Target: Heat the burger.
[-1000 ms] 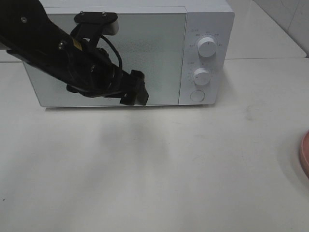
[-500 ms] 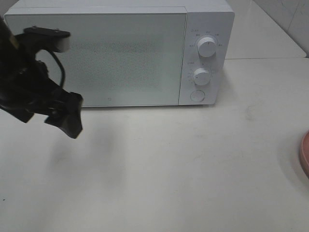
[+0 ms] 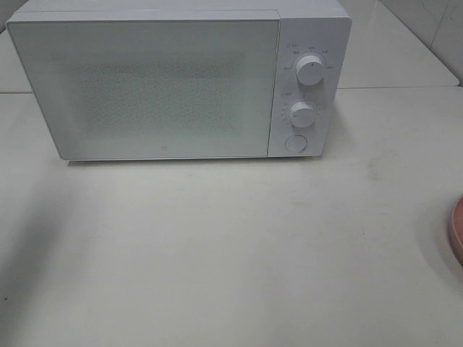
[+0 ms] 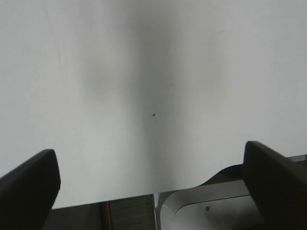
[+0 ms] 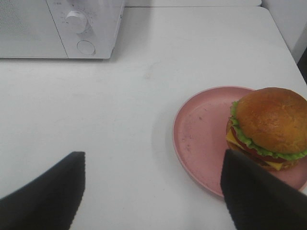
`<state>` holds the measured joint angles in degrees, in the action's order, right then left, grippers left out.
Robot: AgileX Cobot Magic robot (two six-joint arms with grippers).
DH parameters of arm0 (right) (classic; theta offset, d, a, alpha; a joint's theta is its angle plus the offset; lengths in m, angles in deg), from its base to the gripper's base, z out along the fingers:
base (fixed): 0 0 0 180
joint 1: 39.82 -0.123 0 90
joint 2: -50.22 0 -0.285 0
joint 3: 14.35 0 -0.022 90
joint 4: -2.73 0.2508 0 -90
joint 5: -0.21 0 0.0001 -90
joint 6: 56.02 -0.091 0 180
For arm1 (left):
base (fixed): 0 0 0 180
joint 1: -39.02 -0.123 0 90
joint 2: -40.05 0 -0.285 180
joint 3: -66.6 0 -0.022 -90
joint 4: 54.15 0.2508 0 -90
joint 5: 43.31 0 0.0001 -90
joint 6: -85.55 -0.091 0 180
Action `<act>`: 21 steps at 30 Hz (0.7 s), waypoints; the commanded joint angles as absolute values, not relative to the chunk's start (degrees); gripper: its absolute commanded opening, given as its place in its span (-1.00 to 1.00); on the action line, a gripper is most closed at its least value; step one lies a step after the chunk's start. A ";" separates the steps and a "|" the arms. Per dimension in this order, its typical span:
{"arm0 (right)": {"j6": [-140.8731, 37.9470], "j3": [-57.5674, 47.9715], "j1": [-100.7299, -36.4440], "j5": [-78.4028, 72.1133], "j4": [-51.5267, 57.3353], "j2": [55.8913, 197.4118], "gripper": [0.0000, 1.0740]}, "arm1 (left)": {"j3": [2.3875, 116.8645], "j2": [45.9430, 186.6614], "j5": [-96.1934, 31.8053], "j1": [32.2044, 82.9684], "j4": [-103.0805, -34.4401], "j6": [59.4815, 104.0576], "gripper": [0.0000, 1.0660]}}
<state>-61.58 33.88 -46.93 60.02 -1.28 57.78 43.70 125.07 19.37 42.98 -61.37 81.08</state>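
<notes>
High view looks down on your microwave [image 3: 177,83] front and table [image 3: 231,253], left wrist view close over bare table, right wrist view shares microwave corner and plate [image 5: 201,139].

White microwave [image 3: 177,79] stood closed at the back of the pale surface [image 3: 231,253]; pink plate [image 3: 456,230] edge showed at right.

Both grippers: matte black fingers [image 4: 29,187], blunt and wedge-shaped [image 5: 43,196]. Left arm shows a grey-white housing [image 4: 211,208] with one screw.
</notes>
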 commanded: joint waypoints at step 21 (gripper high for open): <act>-60.77 33.82 -46.53 59.74 -1.11 56.18 0.39 | 21.18 86.28 18.00 33.41 -62.46 81.65 0.84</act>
